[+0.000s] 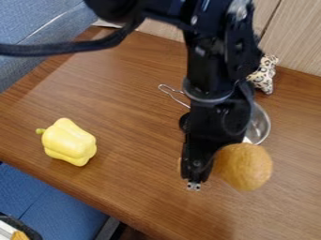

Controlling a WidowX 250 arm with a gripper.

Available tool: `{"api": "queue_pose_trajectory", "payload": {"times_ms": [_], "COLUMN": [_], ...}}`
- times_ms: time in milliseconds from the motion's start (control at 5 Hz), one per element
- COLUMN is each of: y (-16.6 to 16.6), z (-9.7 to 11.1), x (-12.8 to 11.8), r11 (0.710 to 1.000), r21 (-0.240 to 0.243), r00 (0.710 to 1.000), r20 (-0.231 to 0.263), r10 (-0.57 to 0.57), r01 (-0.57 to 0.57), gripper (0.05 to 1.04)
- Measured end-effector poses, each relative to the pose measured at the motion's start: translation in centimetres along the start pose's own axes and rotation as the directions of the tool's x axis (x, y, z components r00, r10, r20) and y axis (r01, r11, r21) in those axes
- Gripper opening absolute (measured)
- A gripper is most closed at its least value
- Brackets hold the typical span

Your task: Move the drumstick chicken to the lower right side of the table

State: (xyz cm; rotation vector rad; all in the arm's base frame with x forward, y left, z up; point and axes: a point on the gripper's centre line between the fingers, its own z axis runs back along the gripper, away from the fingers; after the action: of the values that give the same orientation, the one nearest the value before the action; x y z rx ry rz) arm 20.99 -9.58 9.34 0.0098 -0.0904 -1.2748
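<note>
Pale wood-grain wall (294, 28) behind a brown wooden bench (125, 89), with blue upholstery (37, 28) at upper left. A black robot arm (216, 70) hangs from the top edge, jaws pointing down near the middle. Right beside them, on the view's right, is the round, browned meaty end of the drumstick chicken (243, 166); a sliver of similar colour peeks out on their left. That suggests its long axis runs roughly sideways across the jaws, thick end toward the goal side. The jaws are closed on it. If the hold is sound, the next move would be toward the lower right, with the heavy end leading and perhaps liable to swing or tip. A metal bowl (258, 124) sits behind; a yellow bell pepper (69, 142) lies well apart, left.
</note>
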Motion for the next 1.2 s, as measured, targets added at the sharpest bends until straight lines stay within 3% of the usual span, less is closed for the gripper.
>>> {"api": "queue_pose_trajectory", "payload": {"times_ms": [600, 1000, 1200], "y": [0.7, 0.7, 0.6], "z": [-3.7, -4.8, -4.9], "x": [-1.5, -1.0, -0.8], "r11": [0.995, 0.995, 0.995], "r21": [-0.045, -0.052, -0.043], "r00": [0.993, 0.991, 0.99], "r20": [-0.086, -0.101, -0.107], "r10": [0.084, 0.082, 0.089], "r01": [-0.088, -0.088, -0.094], "gripper": [0.328, 0.375, 0.667]}}
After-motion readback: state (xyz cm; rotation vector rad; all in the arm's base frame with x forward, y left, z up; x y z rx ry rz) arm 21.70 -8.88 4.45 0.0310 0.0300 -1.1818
